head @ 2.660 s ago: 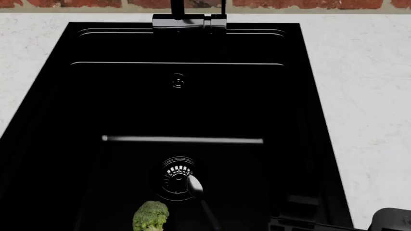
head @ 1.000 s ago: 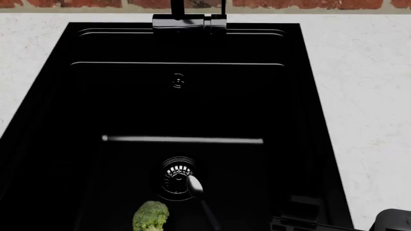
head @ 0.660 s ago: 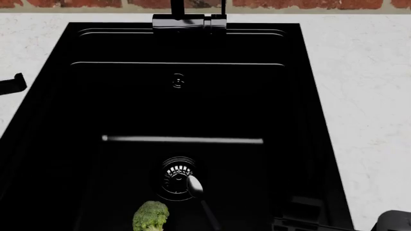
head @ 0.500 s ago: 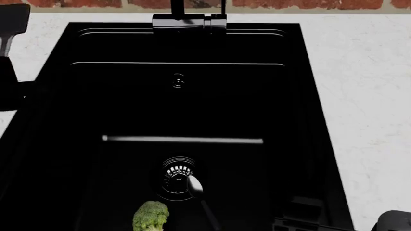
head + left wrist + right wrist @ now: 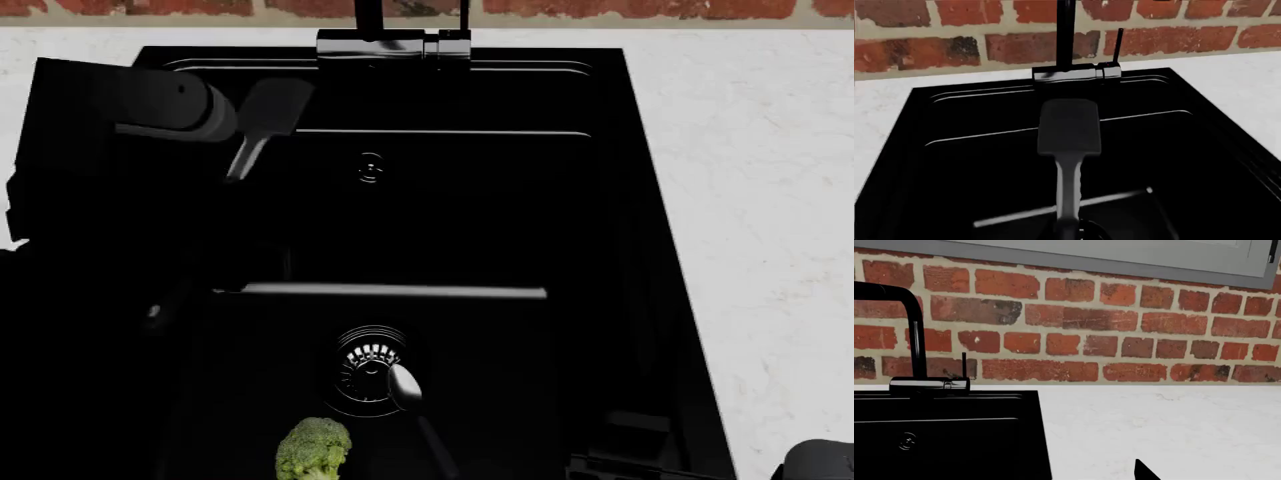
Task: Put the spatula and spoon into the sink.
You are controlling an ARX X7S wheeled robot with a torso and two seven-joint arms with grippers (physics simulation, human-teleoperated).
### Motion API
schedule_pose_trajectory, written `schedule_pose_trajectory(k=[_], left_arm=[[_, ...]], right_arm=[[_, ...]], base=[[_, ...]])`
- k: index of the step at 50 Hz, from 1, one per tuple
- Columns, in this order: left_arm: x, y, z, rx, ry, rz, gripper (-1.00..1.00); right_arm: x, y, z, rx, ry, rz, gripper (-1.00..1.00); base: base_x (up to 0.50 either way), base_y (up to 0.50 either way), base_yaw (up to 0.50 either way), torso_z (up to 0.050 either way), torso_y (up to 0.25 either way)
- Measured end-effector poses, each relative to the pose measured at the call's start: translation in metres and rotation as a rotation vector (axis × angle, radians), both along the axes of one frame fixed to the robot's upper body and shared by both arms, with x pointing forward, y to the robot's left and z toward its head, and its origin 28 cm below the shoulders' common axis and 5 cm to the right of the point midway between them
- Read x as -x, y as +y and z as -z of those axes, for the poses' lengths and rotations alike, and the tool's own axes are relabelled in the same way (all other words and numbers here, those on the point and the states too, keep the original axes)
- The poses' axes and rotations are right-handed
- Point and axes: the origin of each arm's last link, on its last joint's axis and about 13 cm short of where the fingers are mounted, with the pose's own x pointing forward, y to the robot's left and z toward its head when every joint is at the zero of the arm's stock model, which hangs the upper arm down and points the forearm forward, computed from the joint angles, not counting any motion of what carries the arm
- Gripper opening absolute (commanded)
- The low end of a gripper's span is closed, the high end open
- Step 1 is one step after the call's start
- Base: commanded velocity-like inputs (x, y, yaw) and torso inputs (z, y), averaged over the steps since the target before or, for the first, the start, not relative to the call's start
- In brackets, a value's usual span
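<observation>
My left gripper (image 5: 1069,232) is shut on the grey handle of the spatula (image 5: 1069,131). The spatula's flat blade (image 5: 275,104) hangs over the back left part of the sink (image 5: 627,150), pointing toward the black faucet (image 5: 394,45). On the basin floor lies the spoon (image 5: 404,388), its shiny bowl against the round drain (image 5: 367,362) and its dark handle running toward the near edge. Of my right gripper only one black fingertip (image 5: 1142,473) shows, above the white counter to the right of the sink. I cannot read how its jaws stand.
A green broccoli floret (image 5: 314,448) lies in the sink near the front, left of the spoon. White counter (image 5: 761,200) flanks the basin on both sides. A red brick wall (image 5: 1087,320) rises behind the faucet. My left arm (image 5: 120,150) covers the sink's left rim.
My left arm has swung in from the left edge, carrying the spatula from over the counter to above the sink's back left. The spoon and broccoli have not moved.
</observation>
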Motion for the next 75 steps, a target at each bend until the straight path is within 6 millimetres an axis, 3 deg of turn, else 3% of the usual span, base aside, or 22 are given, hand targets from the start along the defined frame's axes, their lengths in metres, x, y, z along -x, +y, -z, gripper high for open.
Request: schedule_pose_trajectory(k=[13,25,44,56,57,75], left_arm=[[-0.016,-0.023,0.015,0.029,0.084,0.114,-1.0],[-0.036,-0.035,0.045,0.009,0.193,0.106,-1.0],[-0.063,-0.04,0.095,-0.018,0.351,0.0,-1.0],[-0.071,-0.038,0.114,-0.033,0.423,-0.052,-1.0],[-0.072,-0.038,0.114,-0.035,0.427,-0.052,1.0],[-0.068,-0.036,0.107,-0.053,0.404,-0.034,1.0]], right_arm=[[0.0,0.0,0.0,-0.001,0.0,-0.006,1.0],[0.0,0.0,0.001,-0.003,0.001,-0.008,1.0],[0.002,-0.001,0.004,-0.01,0.004,-0.005,1.0],[0.004,-0.001,0.002,-0.008,-0.001,-0.005,1.0],[0.004,-0.001,0.002,-0.008,-0.001,-0.005,1.0],[0.005,0.0,0.001,-0.005,-0.007,-0.008,1.0]], base=[[0.0,0.0,0.0,0.0,0.0],[0.0,0.0,0.0,0.0,0.0],[0.0,0.0,0.0,0.0,0.0],[0.0,0.0,0.0,0.0,0.0],[0.0,0.0,0.0,0.0,0.0],[0.0,0.0,0.0,0.0,0.0]])
